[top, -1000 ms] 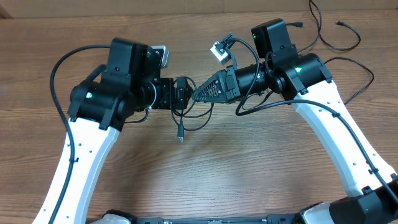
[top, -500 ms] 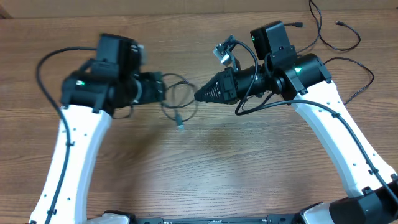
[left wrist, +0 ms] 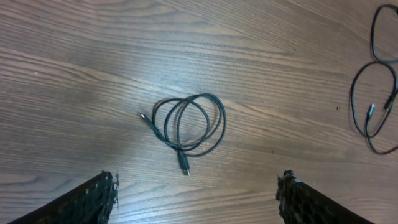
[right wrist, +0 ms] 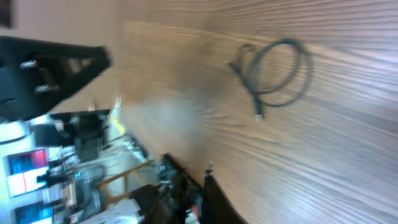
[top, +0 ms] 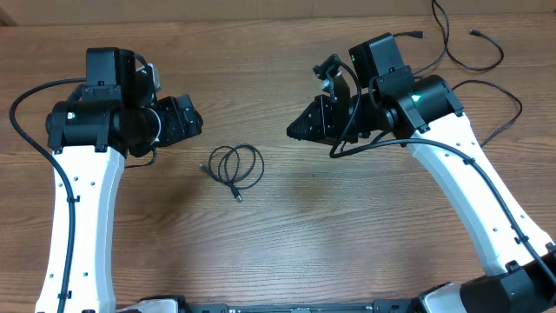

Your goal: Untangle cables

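Nearest the bases the table [top: 287, 252] is bare wood. Next out lies the coil [top: 233, 165] — one thin black cord in a couple of overlapping loops, both plug ends poking out on its near-left side. It lies flat on the wood and touches nothing. It sits btwn the two grippers, closer to the L one, prob. because both arms can reach that middle patch.

L gripper [top: 189, 122] hangs just beyond and left of the coil, clear of it, jaws wide apart and empty. Its wrist cam shows the fingers [left wrist: 93, 199] at the two bottom corners w/ the coil framed in the gap. That reads as a look-down stance, leaving room to drop onto a loop or a plug.

R gripper [top: 297, 132] points at the coil from the right, well apart from it. From overhead its jaws taper to one point, so they look together and empty, though its wrist cam is too blurred to confirm.

Farthest, at the back-right past the R arm, loose strands [top: 460, 52] lie in wavy lines, well apart from the coil. They look separate already, so they sit out of the way. Judging from this, the coil is what's left to undo.
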